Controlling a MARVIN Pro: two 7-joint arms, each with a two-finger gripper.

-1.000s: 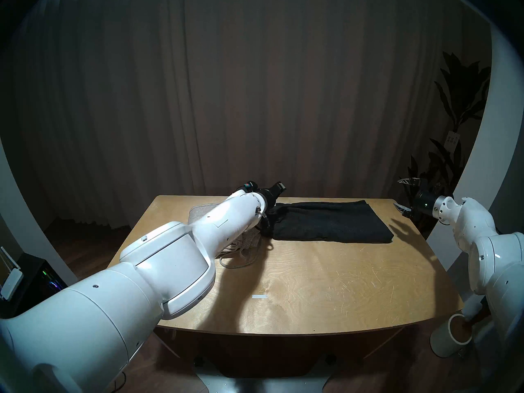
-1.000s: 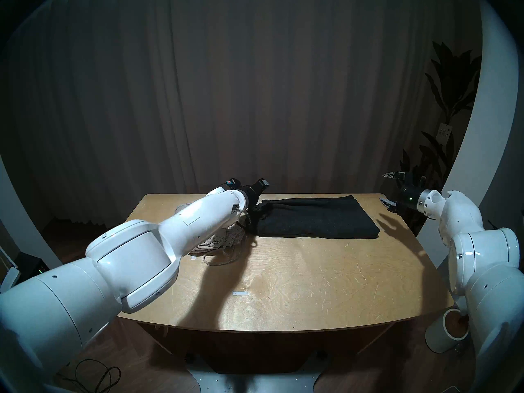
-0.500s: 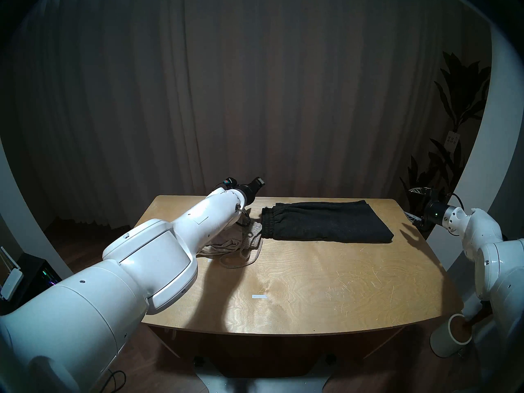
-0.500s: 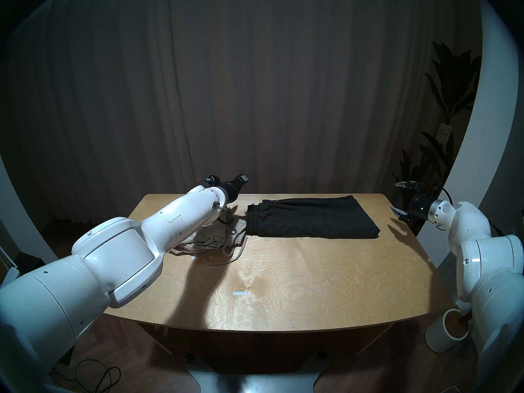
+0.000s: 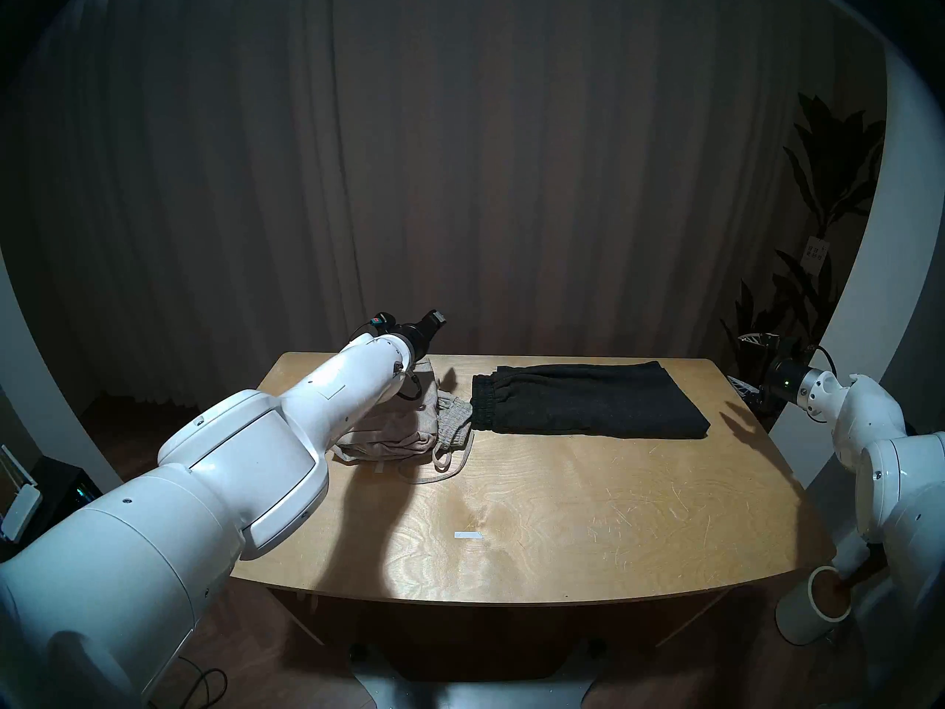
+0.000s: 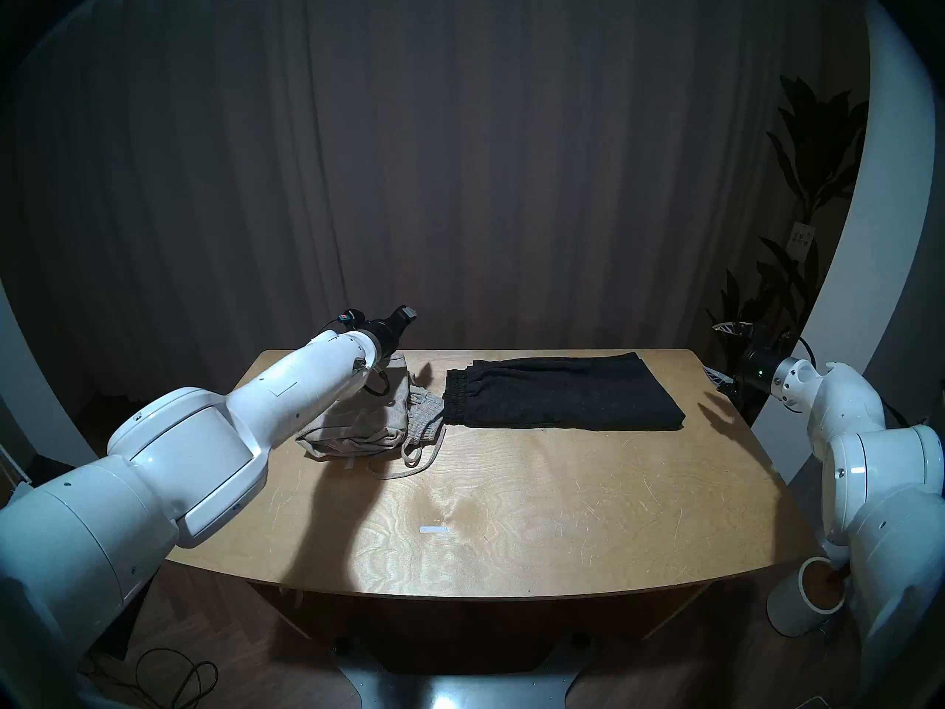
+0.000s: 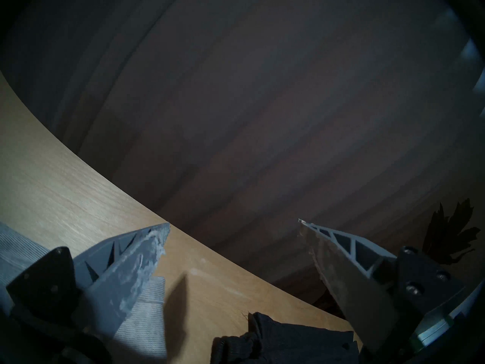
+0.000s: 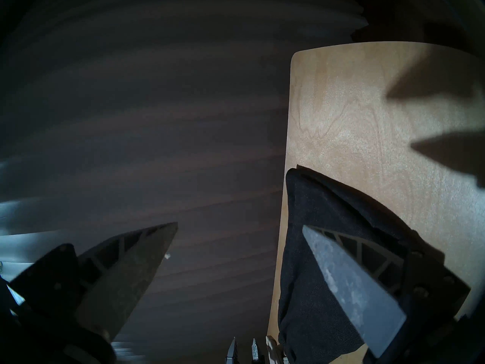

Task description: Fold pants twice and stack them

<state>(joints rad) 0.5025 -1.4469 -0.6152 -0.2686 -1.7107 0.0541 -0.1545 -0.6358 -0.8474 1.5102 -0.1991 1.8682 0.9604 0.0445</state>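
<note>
We see black pants (image 5: pixel 588 403), soft knit, a flat oblong with gathered waistband, at the plywood table's (image 5: pixel 562 513) far edge; grey pants (image 5: pixel 404 426), crumpled, touching its left end, now uncovered since left arm swung left; left gripper (image 7: pixel 233 224) and right gripper (image 8: pixel 240 228) both spread wide, empty; grey partly hidden by arm

Pants: two on my table (image 5: pixel 588 513), one grey pair (image 5: pixel 394 431) and one black pair (image 5: pixel 588 406)
Drawstring: one pale cord (image 5: pixel 445 462) I can see on the grey pair
My grippers: two, left gripper (image 7: pixel 233 224) and right gripper (image 8: pixel 240 227)
Tape mark: one white strip (image 5: pixel 468 535)
Potted plant: one (image 5: pixel 818 191)
White cup: one on the floor (image 5: pixel 813 611)
</note>
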